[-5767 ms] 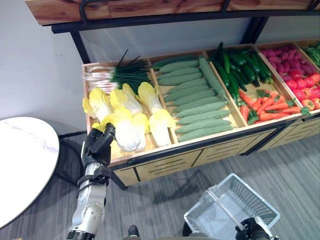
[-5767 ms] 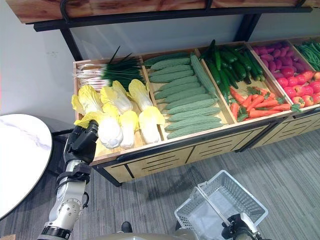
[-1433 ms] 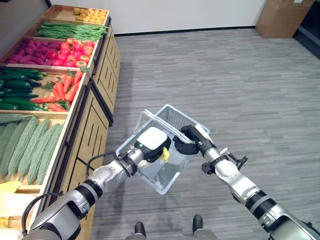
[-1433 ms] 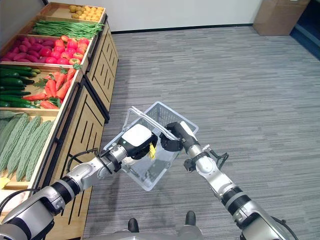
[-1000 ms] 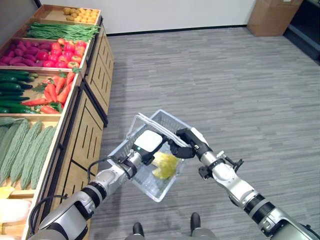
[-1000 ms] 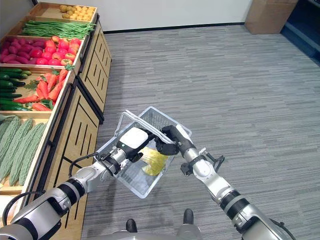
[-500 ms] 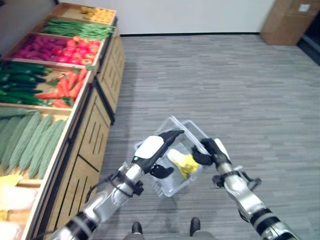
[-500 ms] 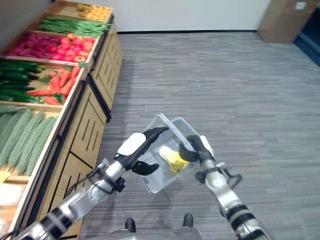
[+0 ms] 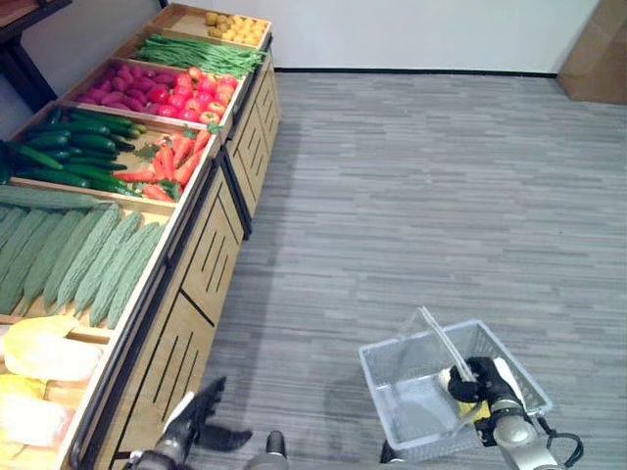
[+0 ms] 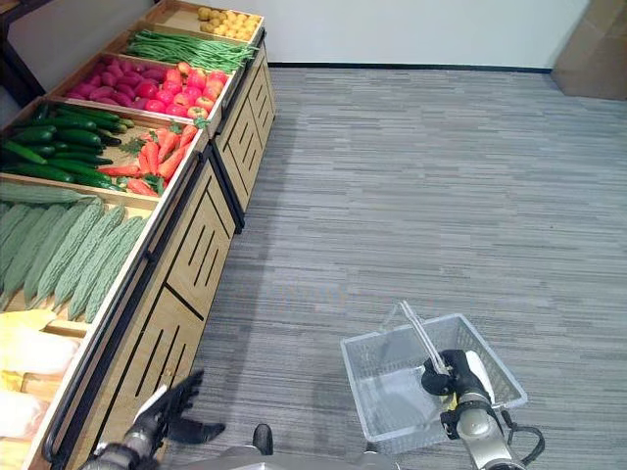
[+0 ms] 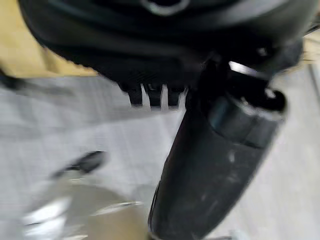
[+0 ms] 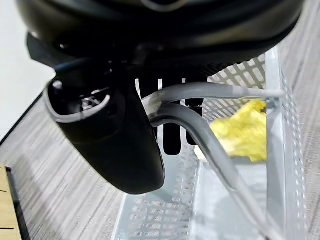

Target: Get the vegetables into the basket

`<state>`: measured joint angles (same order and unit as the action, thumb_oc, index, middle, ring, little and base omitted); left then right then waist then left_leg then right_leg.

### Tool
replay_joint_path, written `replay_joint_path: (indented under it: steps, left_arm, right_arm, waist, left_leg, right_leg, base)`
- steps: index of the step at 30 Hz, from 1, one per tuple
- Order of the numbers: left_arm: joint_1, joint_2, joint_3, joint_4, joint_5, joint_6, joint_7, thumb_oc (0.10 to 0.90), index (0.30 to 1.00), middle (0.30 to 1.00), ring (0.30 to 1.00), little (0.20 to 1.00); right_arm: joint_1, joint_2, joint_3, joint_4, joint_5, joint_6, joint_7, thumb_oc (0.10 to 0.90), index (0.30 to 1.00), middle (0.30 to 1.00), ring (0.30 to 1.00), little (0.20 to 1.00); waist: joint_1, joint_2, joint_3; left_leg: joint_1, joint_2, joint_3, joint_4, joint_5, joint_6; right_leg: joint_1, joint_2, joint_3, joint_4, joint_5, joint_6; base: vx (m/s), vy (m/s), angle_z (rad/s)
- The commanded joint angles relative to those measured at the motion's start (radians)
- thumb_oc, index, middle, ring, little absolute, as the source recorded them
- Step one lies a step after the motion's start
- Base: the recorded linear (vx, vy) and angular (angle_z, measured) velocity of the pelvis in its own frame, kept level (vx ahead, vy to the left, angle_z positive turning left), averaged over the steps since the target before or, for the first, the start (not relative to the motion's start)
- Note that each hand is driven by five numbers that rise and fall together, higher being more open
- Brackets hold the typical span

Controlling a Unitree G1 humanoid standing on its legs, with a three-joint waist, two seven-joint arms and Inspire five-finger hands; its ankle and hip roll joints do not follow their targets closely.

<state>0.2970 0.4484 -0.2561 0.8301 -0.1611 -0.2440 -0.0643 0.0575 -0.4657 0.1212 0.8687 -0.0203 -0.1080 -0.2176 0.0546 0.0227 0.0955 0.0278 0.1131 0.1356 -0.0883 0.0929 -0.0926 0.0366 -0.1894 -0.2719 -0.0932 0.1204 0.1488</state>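
Right hand: our right hand [image 9: 487,381] sits at the lower right of the left eye view, fingers curled round the grey handle [image 12: 200,107] of the basket [image 9: 392,364]; in the right wrist view the thumb [image 12: 107,142] lies under the handle bars and the fingers wrap them from above.
Left hand: our left hand [image 10: 168,411] shows at the bottom left of the right eye view, fingers spread and relaxed, holding nothing, hanging just in front of the wooden stand [image 9: 186,304].
Basket: a clear plastic basket, hanging from our right hand above the grey plank floor [image 9: 411,196], well apart from the stand.
Vegetable in basket: a yellow leafy vegetable [image 12: 240,132], seemingly a cabbage, lies inside the basket against its perforated wall, just beside our right hand; in the left eye view we see only a yellow scrap [image 9: 475,409] of it below the hand.
Stand, left edge of frame: pale yellow cabbages [image 9: 44,352] in the nearest bin, then bumpy green bitter gourds [image 9: 83,255], dark cucumbers [image 9: 69,162] with carrots [image 9: 167,166] beside them, red and pink vegetables [image 9: 162,90], green beans [image 9: 191,54], and small yellow produce [image 9: 230,22] in the farthest bin.
In the way: we see nothing between the basket and the stand but open floor.
Far corner: a brown cardboard box [image 9: 596,49] stands at the upper right, against the white wall [image 9: 411,29].
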Motion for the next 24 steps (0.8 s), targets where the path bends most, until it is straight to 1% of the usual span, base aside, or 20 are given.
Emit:
replay_joint_path:
  steps: [1, 2, 3, 4, 5, 7, 9, 10, 11, 12, 13, 14, 15, 16, 17, 20, 22, 23, 24]
  left_arm:
    - [-0.098, 0.026, 0.026, 0.032, 0.165, -0.042, 0.069, 0.9, 1.0, 1.0, 1.0, 1.0]
    - [-0.109, 0.009, 0.033, 0.088, 0.2, -0.034, 0.083, 0.9, 1.0, 1.0, 1.0, 1.0]
    - [-0.109, 0.008, 0.033, 0.088, 0.2, -0.034, 0.083, 0.9, 1.0, 1.0, 1.0, 1.0]
    - [-0.123, -0.011, 0.043, 0.162, 0.251, -0.021, 0.096, 0.9, 1.0, 1.0, 1.0, 1.0]
    - [-0.132, -0.021, 0.044, 0.191, 0.28, -0.02, 0.104, 0.9, 1.0, 1.0, 1.0, 1.0]
    - [-0.152, -0.05, 0.043, 0.284, 0.365, 0.005, 0.138, 0.9, 1.0, 1.0, 1.0, 1.0]
    - [-0.162, -0.059, 0.04, 0.329, 0.413, 0.022, 0.158, 0.9, 1.0, 1.0, 1.0, 1.0]
    - [-0.163, -0.06, 0.04, 0.33, 0.414, 0.022, 0.16, 0.9, 1.0, 1.0, 1.0, 1.0]
    - [-0.172, -0.066, 0.028, 0.35, 0.474, 0.039, 0.187, 0.9, 1.0, 1.0, 1.0, 1.0]
    - [-0.176, -0.071, 0.022, 0.363, 0.499, 0.047, 0.196, 0.9, 1.0, 1.0, 1.0, 1.0]
    - [-0.182, -0.075, 0.024, 0.361, 0.496, 0.056, 0.197, 0.9, 1.0, 1.0, 1.0, 1.0]
    - [-0.183, -0.075, 0.024, 0.361, 0.495, 0.057, 0.197, 0.9, 1.0, 1.0, 1.0, 1.0]
    - [-0.191, -0.079, 0.037, 0.379, 0.482, 0.063, 0.202, 0.9, 1.0, 1.0, 1.0, 1.0]
    - [-0.2, -0.08, 0.039, 0.376, 0.47, 0.07, 0.205, 0.9, 1.0, 1.0, 1.0, 1.0]
    - [-0.201, -0.08, 0.039, 0.374, 0.465, 0.072, 0.203, 0.9, 1.0, 1.0, 1.0, 1.0]
    - [-0.212, -0.066, 0.037, 0.353, 0.457, 0.079, 0.202, 0.9, 1.0, 1.0, 1.0, 1.0]
    - [-0.214, -0.055, 0.036, 0.34, 0.449, 0.081, 0.198, 0.9, 1.0, 1.0, 1.0, 1.0]
    - [-0.223, -0.049, 0.04, 0.34, 0.436, 0.083, 0.2, 0.9, 1.0, 1.0, 1.0, 1.0]
    - [-0.225, -0.046, 0.045, 0.332, 0.426, 0.085, 0.202, 0.9, 1.0, 1.0, 1.0, 1.0]
  right_arm:
    - [-0.108, -0.03, -0.067, -0.055, 0.047, -0.112, -0.035, 0.4, 0.3, 0.3, 0.3, 0.3]
    - [-0.109, -0.032, -0.07, -0.051, 0.048, -0.111, -0.034, 0.4, 0.3, 0.3, 0.3, 0.3]
    - [-0.109, -0.032, -0.07, -0.051, 0.048, -0.111, -0.034, 0.4, 0.3, 0.3, 0.3, 0.3]
    - [-0.108, -0.034, -0.074, -0.033, 0.046, -0.11, -0.033, 0.4, 0.3, 0.3, 0.3, 0.3]
    - [-0.111, -0.035, -0.075, -0.026, 0.046, -0.109, -0.035, 0.4, 0.3, 0.3, 0.3, 0.3]
    - [-0.113, -0.037, -0.077, -0.019, 0.043, -0.104, -0.036, 0.4, 0.3, 0.3, 0.3, 0.3]
    - [-0.118, -0.037, -0.074, -0.016, 0.045, -0.101, -0.037, 0.4, 0.3, 0.3, 0.3, 0.3]
    - [-0.118, -0.038, -0.075, -0.016, 0.045, -0.102, -0.037, 0.4, 0.3, 0.3, 0.3, 0.3]
    - [-0.124, -0.035, -0.078, -0.006, 0.055, -0.101, -0.041, 0.4, 0.3, 0.3, 0.3, 0.3]
    - [-0.126, -0.032, -0.077, -0.007, 0.057, -0.099, -0.041, 0.4, 0.3, 0.3, 0.3, 0.3]
    - [-0.133, -0.037, -0.074, 0.012, 0.053, -0.093, -0.043, 0.4, 0.3, 0.3, 0.3, 0.3]
    - [-0.134, -0.037, -0.074, 0.012, 0.053, -0.093, -0.043, 0.4, 0.3, 0.3, 0.3, 0.3]
    - [-0.14, -0.036, -0.074, 0.005, 0.054, -0.088, -0.045, 0.4, 0.3, 0.3, 0.3, 0.3]
    - [-0.146, -0.037, -0.079, 0.027, 0.057, -0.083, -0.046, 0.4, 0.3, 0.3, 0.3, 0.3]
    - [-0.146, -0.036, -0.084, 0.026, 0.06, -0.079, -0.046, 0.4, 0.3, 0.3, 0.3, 0.3]
    - [-0.15, -0.035, -0.095, 0.016, 0.07, -0.072, -0.047, 0.4, 0.3, 0.3, 0.3, 0.3]
    - [-0.158, -0.034, -0.091, 0.027, 0.074, -0.069, -0.044, 0.4, 0.3, 0.3, 0.3, 0.3]
    - [-0.172, -0.027, -0.083, 0.025, 0.079, -0.068, -0.045, 0.4, 0.3, 0.3, 0.3, 0.3]
    - [-0.174, -0.028, -0.08, 0.02, 0.079, -0.067, -0.044, 0.4, 0.3, 0.3, 0.3, 0.3]
  waist:
    - [0.016, -0.059, -0.039]
    - [0.016, -0.06, -0.037]
    - [0.016, -0.06, -0.037]
    - [0.016, -0.062, -0.035]
    - [0.016, -0.064, -0.033]
    - [0.012, -0.069, -0.025]
    - [0.012, -0.072, -0.019]
    - [0.012, -0.072, -0.018]
    - [0.013, -0.076, -0.01]
    - [0.012, -0.08, -0.003]
    - [0.017, -0.085, 0.012]
    - [0.016, -0.085, 0.012]
    - [0.019, -0.095, 0.032]
    - [0.023, -0.099, 0.05]
    - [0.022, -0.1, 0.059]
    - [0.012, -0.099, 0.089]
    - [0.01, -0.094, 0.108]
    - [0.001, -0.086, 0.131]
    - [-0.003, -0.086, 0.138]
  left_leg:
    - [-0.032, -0.001, -0.029, 0.001, -0.023, -0.012]
    - [-0.032, -0.003, -0.028, 0.001, -0.023, -0.011]
    - [-0.032, -0.003, -0.028, 0.001, -0.023, -0.011]
    - [-0.035, -0.006, -0.027, 0.001, -0.024, -0.01]
    - [-0.036, -0.007, -0.027, 0.001, -0.025, -0.009]
    - [-0.038, -0.012, -0.023, 0.001, -0.029, -0.005]
    - [-0.038, -0.015, -0.021, 0.001, -0.031, -0.001]
    - [-0.038, -0.015, -0.02, 0.001, -0.031, -0.001]
    - [-0.035, -0.021, -0.017, 0.001, -0.036, 0.003]
    - [-0.037, -0.025, -0.014, 0.01, -0.04, 0.007]
    - [-0.052, -0.032, -0.013, 0.047, -0.054, 0.012]
    - [-0.056, -0.033, -0.013, 0.052, -0.056, 0.013]
    - [-0.088, -0.038, -0.018, 0.111, -0.078, 0.018]
    - [-0.113, -0.047, -0.025, 0.153, -0.097, 0.028]
    - [-0.119, -0.052, -0.029, 0.158, -0.102, 0.034]
    - [-0.126, -0.068, -0.032, 0.166, -0.116, 0.062]
    - [-0.122, -0.07, -0.033, 0.174, -0.125, 0.075]
    - [-0.112, -0.068, -0.033, 0.184, -0.135, 0.082]
    - [-0.104, -0.071, -0.032, 0.181, -0.139, 0.082]
  right_leg:
    - [0.01, -0.071, 0.002, 0.006, -0.001, 0.069]
    - [0.008, -0.072, 0.002, 0.006, 0.0, 0.069]
    - [0.008, -0.072, 0.003, 0.006, 0.0, 0.069]
    - [0.005, -0.074, 0.004, 0.006, 0.001, 0.07]
    - [0.004, -0.075, 0.005, 0.006, 0.002, 0.07]
    - [0.0, -0.079, 0.009, 0.006, 0.006, 0.071]
    - [-0.003, -0.083, 0.011, 0.006, 0.01, 0.073]
    - [-0.003, -0.083, 0.011, 0.006, 0.01, 0.073]
    - [-0.001, -0.089, 0.012, 0.006, 0.012, 0.076]
    - [-0.002, -0.094, 0.015, 0.007, 0.013, 0.078]
    - [-0.004, -0.104, 0.015, 0.014, 0.016, 0.079]
    - [-0.004, -0.104, 0.015, 0.014, 0.016, 0.079]
    - [-0.012, -0.114, 0.02, 0.03, 0.018, 0.078]
    - [-0.025, -0.125, 0.023, 0.061, 0.013, 0.079]
    - [-0.035, -0.13, 0.025, 0.083, 0.016, 0.08]
    - [-0.103, -0.149, 0.057, 0.209, 0.036, 0.085]
    - [-0.146, -0.147, 0.067, 0.307, 0.041, 0.083]
    - [-0.204, -0.14, 0.085, 0.385, 0.051, 0.076]
    - [-0.222, -0.137, 0.09, 0.371, 0.059, 0.072]
  base:
    - [0.0, 0.034, 0.04]
    - [0.0, 0.0, 0.0]
    - [0.0, 0.0, 0.0]
    - [0.0, 0.0, 0.0]
    - [-0.01, 0.043, -0.02]
    - [0.0, 0.058, -0.02]
    - [0.0, 0.028, -0.01]
    - [0.01, 0.052, -0.03]
    - [0.01, 0.055, -0.04]
    - [0.0, 0.102, -0.1]
    - [-0.01, 0.069, -0.1]
    - [-0.03, 0.085, -0.08]
    - [-0.04, 0.106, 0.0]
    - [-0.04, 0.139, 0.04]
    - [-0.02, 0.19, 0.05]
    - [0.0, 0.169, 0.04]
    - [0.02, 0.15, 0.0]
    - [0.09, 0.106, -0.04]
    - [0.14, 0.072, -0.04]
